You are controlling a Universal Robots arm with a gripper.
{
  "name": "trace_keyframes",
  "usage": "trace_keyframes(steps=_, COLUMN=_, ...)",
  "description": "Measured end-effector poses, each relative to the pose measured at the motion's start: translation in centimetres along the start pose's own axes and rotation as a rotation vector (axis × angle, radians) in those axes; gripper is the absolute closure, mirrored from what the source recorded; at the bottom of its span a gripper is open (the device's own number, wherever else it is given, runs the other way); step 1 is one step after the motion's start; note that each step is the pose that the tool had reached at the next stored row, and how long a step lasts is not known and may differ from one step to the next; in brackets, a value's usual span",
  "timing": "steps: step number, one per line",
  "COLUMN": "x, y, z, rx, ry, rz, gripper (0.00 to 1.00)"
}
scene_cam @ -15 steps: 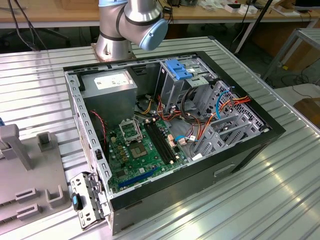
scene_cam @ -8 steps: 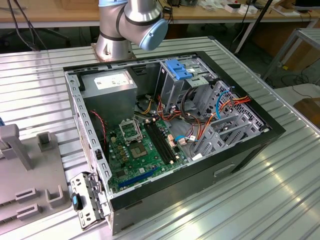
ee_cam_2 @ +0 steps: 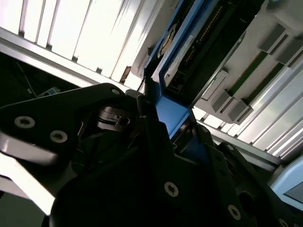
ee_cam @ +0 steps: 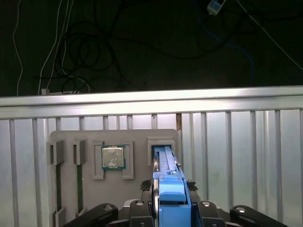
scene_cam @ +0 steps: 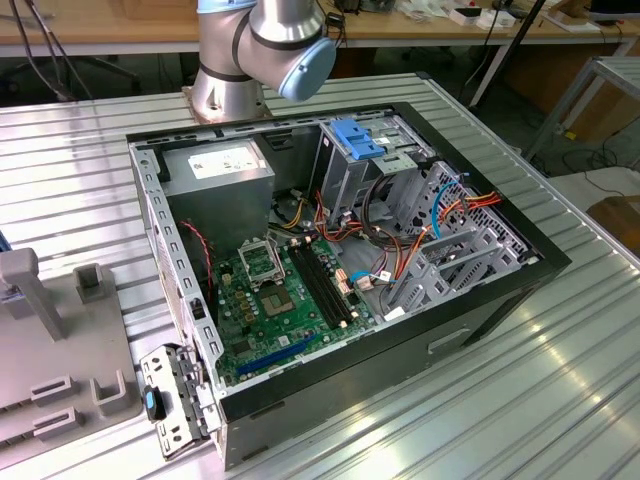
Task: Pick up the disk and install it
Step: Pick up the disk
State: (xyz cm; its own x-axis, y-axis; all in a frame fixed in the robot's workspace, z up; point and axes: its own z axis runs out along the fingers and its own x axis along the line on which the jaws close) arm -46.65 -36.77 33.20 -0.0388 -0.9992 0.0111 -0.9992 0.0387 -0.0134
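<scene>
The disk (ee_cam: 163, 163) stands on edge in a slot of the grey holder plate (ee_cam: 137, 137), a bright blue rail along its upper edge. In the second wrist view the disk (ee_cam_2: 189, 52) shows its dark body, a white label strip and the blue rail. My gripper (ee_cam: 171, 198) sits over its near end, black fingers on either side of the blue rail, shut on it. The same grip appears in the second wrist view, where the gripper (ee_cam_2: 170, 127) clamps the blue edge. The open computer case (scene_cam: 480, 300) lies on the table, a blue bracket (scene_cam: 357, 137) on its grey drive cage.
The holder plate also carries a square processor chip (ee_cam: 113, 157) and two memory sticks (ee_cam: 78, 184) in slots. In the case are a grey power-supply box (scene_cam: 220, 165), the green motherboard (scene_cam: 270, 300) and loose orange and blue cables (scene_cam: 440, 215). The arm's base (scene_cam: 225, 85) stands behind the case.
</scene>
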Motion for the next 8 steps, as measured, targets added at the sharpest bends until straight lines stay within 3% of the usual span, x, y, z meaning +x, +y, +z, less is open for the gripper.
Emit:
trace_keyframes(steps=2, x=0.01, y=-0.03, z=-0.97, rx=-0.0001, ry=0.0001, rz=0.000, gripper=0.63)
trace_keyframes(steps=4, x=0.02, y=-0.09, z=-2.34, rx=-0.0002, ry=0.0001, rz=0.000, gripper=0.63)
trace_keyframes(steps=8, x=0.03, y=-0.17, z=-3.29, rx=-0.0001, ry=0.0001, rz=0.000, gripper=0.63)
